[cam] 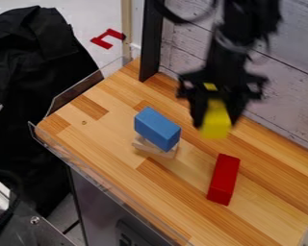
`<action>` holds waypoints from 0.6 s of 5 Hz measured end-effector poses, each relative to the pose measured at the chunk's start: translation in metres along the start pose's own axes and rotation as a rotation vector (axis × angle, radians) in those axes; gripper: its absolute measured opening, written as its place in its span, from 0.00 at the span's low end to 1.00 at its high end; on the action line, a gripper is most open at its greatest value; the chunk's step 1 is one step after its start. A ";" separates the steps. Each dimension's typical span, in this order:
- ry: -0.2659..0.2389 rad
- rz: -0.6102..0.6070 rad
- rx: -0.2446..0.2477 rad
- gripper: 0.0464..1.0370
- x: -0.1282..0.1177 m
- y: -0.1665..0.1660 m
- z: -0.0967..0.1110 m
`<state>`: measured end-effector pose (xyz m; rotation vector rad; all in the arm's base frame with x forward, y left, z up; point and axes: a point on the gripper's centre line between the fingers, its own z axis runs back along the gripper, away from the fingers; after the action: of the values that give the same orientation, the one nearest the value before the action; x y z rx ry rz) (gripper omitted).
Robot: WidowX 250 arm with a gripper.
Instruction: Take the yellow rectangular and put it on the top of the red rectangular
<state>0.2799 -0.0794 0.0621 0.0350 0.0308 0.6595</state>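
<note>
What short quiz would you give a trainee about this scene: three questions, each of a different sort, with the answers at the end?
1. True or false: the claw holds the yellow block above the wooden worktop.
2. Yes or no: does anything rest on top of the red block?
3. Pick one. Which block sits on the pale wooden piece?
(a) the red block
(b) the blue block
(c) the yellow block

Key: 1. True; 2. No; 3. b

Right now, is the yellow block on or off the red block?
Off. The yellow block is held in the black gripper, and wooden tabletop shows between it and the red block.
</note>
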 end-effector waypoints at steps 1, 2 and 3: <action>0.021 -0.255 -0.050 0.55 -0.027 -0.016 -0.010; 0.032 -0.479 -0.086 0.55 -0.034 -0.017 -0.024; 0.052 -0.495 -0.087 0.55 -0.032 -0.017 -0.035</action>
<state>0.2636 -0.1118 0.0270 -0.0720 0.0586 0.1664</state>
